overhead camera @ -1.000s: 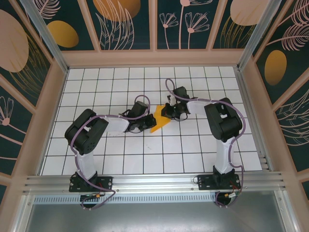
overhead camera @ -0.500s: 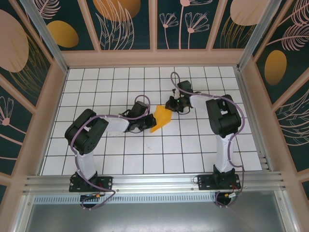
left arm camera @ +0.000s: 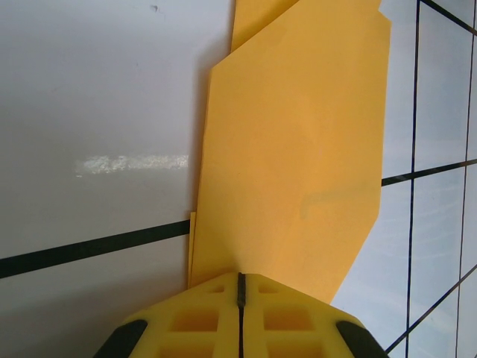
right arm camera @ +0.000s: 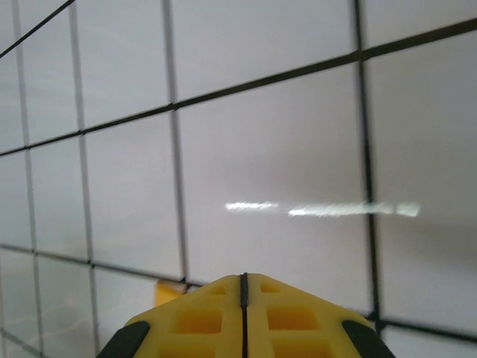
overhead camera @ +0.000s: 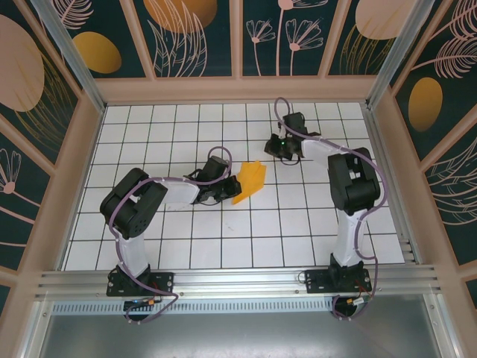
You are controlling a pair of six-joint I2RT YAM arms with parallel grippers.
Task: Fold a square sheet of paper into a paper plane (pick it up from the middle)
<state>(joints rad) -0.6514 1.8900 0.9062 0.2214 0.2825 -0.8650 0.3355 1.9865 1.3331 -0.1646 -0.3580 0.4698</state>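
The sheet of paper point(overhead camera: 251, 180), orange-yellow and folded into a narrow layered shape, lies near the middle of the white grid table point(overhead camera: 223, 246). In the left wrist view the paper point(left arm camera: 298, 149) stretches away from my fingertips, its layers showing at the left edge. My left gripper point(overhead camera: 232, 191) point(left arm camera: 240, 276) is shut on the paper's near end. My right gripper point(overhead camera: 268, 147) point(right arm camera: 244, 276) is shut with nothing in it, about one tile behind and to the right of the paper. A small orange-yellow corner point(right arm camera: 168, 291) peeks out beside its fingers.
Wooden walls point(overhead camera: 78, 156) with painted panels enclose the table on three sides. An aluminium rail point(overhead camera: 238, 280) runs along the near edge by the arm bases. Bare tiles lie in front of the paper and at the left.
My right gripper has drawn back from the paper towards the back right, by about a tile. The paper's far end now stands a little wider. The left gripper has stayed put.
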